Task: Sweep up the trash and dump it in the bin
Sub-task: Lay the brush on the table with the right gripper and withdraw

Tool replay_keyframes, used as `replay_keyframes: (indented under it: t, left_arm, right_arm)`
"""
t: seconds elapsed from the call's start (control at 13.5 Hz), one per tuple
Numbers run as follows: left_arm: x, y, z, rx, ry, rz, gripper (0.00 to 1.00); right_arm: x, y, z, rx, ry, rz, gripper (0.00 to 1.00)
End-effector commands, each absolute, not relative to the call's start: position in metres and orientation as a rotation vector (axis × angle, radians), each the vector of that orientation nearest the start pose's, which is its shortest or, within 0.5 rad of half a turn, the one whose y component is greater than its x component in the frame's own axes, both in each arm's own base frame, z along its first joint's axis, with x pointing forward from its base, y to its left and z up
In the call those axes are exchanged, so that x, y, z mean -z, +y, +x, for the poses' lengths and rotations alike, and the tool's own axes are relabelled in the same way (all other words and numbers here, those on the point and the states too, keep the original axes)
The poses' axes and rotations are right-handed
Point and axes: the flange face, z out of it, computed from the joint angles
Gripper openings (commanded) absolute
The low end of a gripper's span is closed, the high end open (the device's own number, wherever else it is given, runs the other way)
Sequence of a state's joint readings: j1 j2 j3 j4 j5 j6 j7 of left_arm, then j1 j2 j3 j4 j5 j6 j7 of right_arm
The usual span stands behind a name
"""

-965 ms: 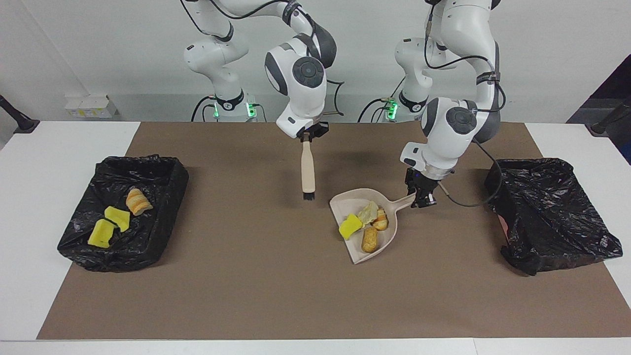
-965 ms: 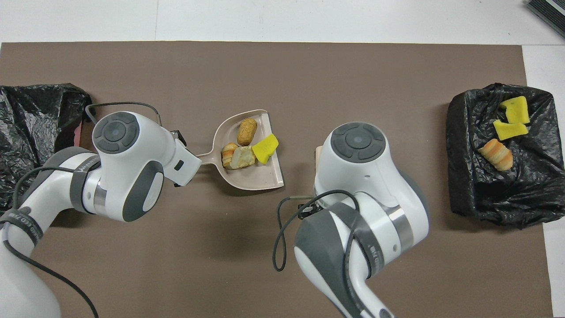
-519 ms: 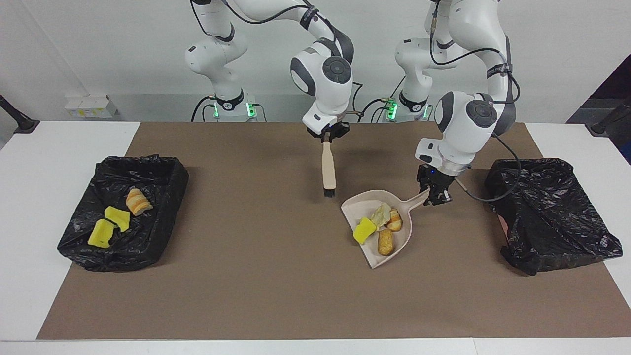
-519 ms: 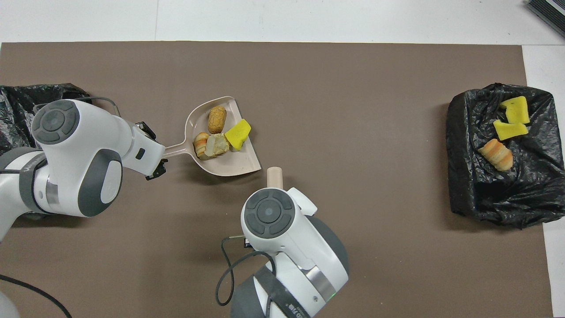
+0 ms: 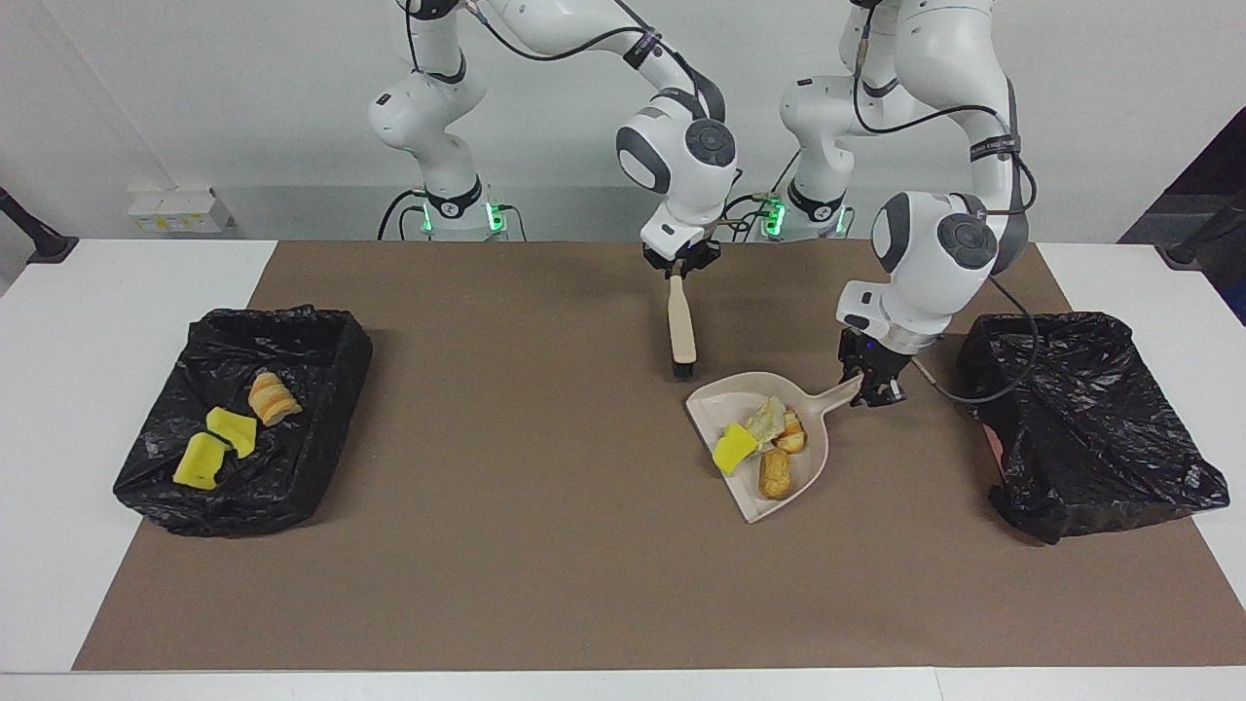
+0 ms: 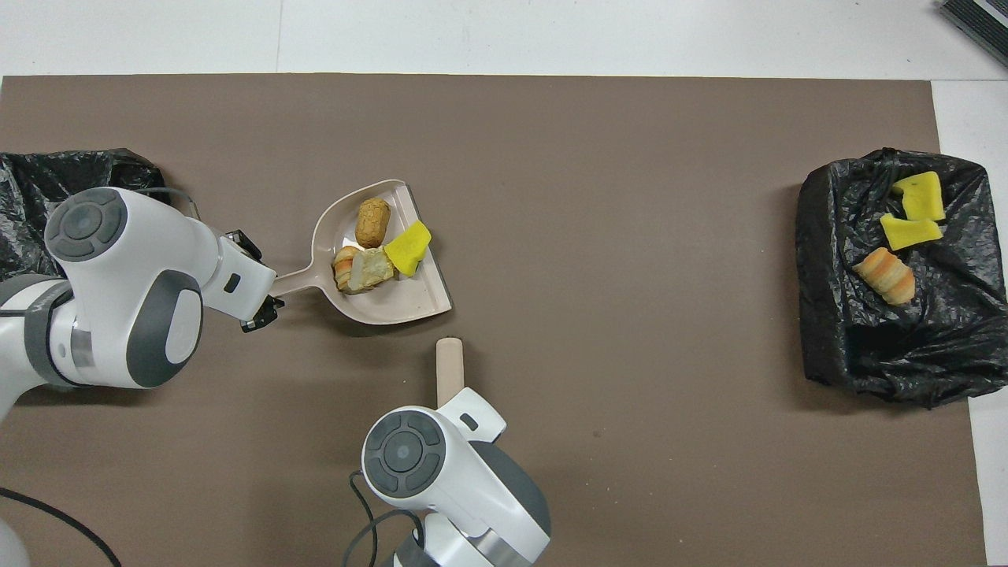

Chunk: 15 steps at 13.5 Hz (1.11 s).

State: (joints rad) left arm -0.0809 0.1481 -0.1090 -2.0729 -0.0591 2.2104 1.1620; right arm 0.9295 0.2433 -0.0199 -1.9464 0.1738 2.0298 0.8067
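Your left gripper (image 5: 873, 394) clamps the dustpan (image 5: 754, 497) handle; the near bin (image 5: 1090, 419) lies just beside it. Right gripper (image 5: 680, 269) clamps the brush (image 5: 680, 326).

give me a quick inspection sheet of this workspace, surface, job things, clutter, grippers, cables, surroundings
surface: white table covered by a brown mat.
job's things: four trash scraps in the beige dustpan; three more scraps in the black-lined bin at the right arm's end; second black-lined bin at the left arm's end shows no trash.
clutter: nothing seen.
grippers: left gripper at the dustpan's handle, grip not clear; right gripper shut on the brush, which hangs bristles down over the mat.
cables: black cable loops from the left wrist toward the second bin.
surroundings: white wall, pale box at the table's edge.
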Motion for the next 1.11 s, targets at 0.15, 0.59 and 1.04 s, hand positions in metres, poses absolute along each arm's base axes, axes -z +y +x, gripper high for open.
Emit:
replay_keyframes:
  t: [0.15,0.59,1.04]
  left_arm:
    - [-0.358,-0.129,0.55,0.029,1.89,-2.573,0.82]
    - [-0.356,-0.137,0.55,0.041,1.88,-2.575,0.57]
    - [-0.354,-0.135,0.549,0.026,1.863,-2.58,0.2]
  right_arm:
    - [-0.335,0.451,0.334,-0.328,0.018,-3.136,0.0]
    - [-0.337,0.452,0.335,-0.338,0.015,-3.142,0.23]
    - [-0.369,0.459,0.352,-0.312,-0.044,-3.188,1.0]
